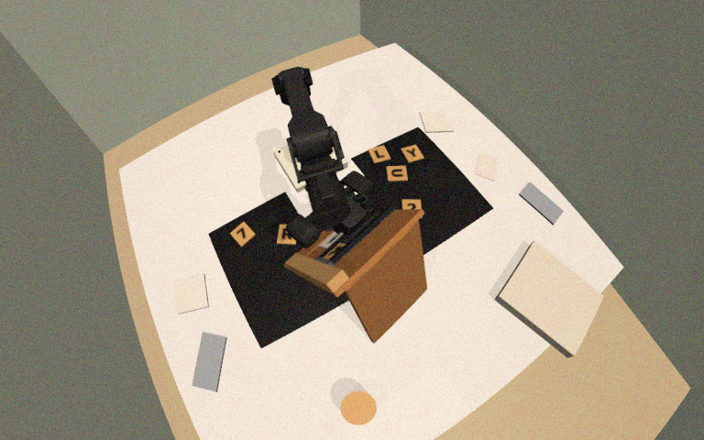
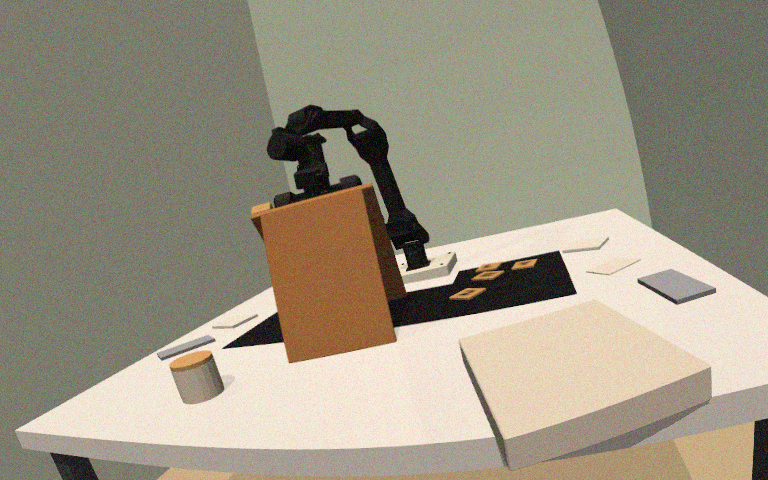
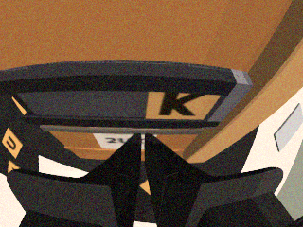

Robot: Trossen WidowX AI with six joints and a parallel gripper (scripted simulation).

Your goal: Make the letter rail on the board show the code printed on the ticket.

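Note:
The K tile (image 3: 155,108) sits in the dark rail (image 3: 118,80) against its grey right end stop in the wrist view; the rail left of it is empty. My gripper (image 3: 143,139) is shut on nothing, with only a sliver between its tips, just below the rail and in front of the ticket (image 3: 111,141). The ticket shows "2U"; the rest is hidden. Tiles L (image 1: 379,154) (image 2: 488,266), Y (image 1: 412,152) (image 2: 523,264), U (image 1: 396,172) (image 2: 487,275) (image 3: 12,142), 7 (image 1: 242,234), partly hidden R (image 1: 283,234) and partly hidden 2 (image 1: 412,203) (image 2: 467,293) lie on the mat (image 1: 451,202).
The wooden board (image 1: 389,264) (image 2: 328,277) stands tilted on the counter, with a ledge (image 1: 316,272) at one side. An orange-topped cylinder (image 1: 357,407) (image 2: 197,379) stands behind it. A large beige block (image 1: 550,298) (image 2: 583,367) lies at the counter's edge. Thin grey and cream slabs lie around.

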